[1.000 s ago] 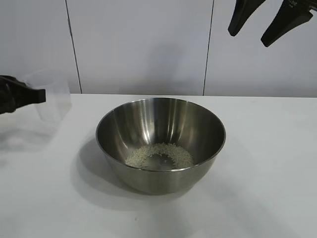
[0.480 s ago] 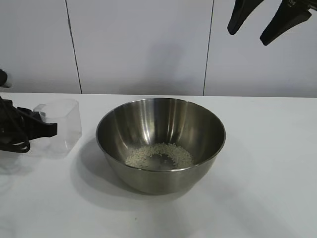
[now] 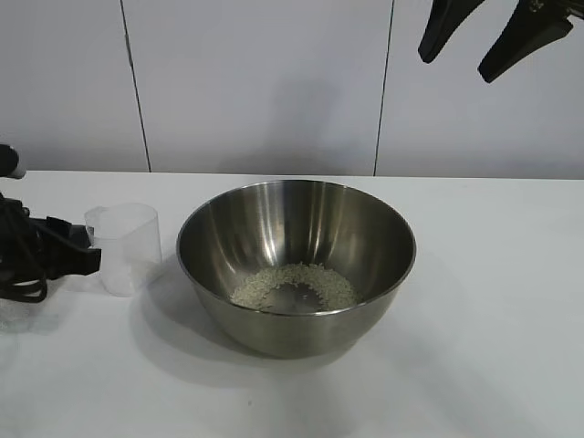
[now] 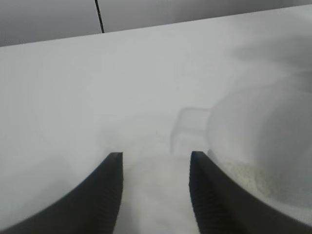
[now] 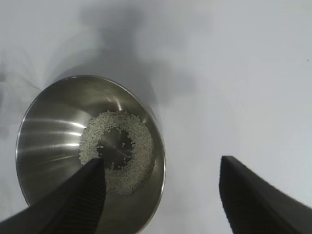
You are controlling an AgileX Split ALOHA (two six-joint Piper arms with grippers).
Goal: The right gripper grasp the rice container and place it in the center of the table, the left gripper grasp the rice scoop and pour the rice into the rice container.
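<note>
The rice container point(image 3: 274, 219), a large steel bowl, stands mid-table with a ring of rice point(image 3: 294, 285) on its bottom. The clear rice scoop point(image 3: 128, 246) stands upright on the table point(image 3: 493, 301) just left of the bowl. My left gripper point(image 3: 87, 251) is low at the scoop's left side. In the left wrist view the left gripper point(image 4: 156, 158) has its fingers apart, with the blurred scoop point(image 4: 187, 129) between and beyond them and the bowl point(image 4: 263, 136) beside. My right gripper point(image 3: 454, 66) hangs open high at the back right, above the bowl point(image 5: 48, 131) and rice point(image 5: 139, 161).
White wall panels close off the back of the table. Bare tabletop lies right of and in front of the bowl. The black left gripper is at the left edge.
The scoop came down from the air at the far left and now stands on the table nearer the bowl. The left jaws have parted. The right arm has not moved.
</note>
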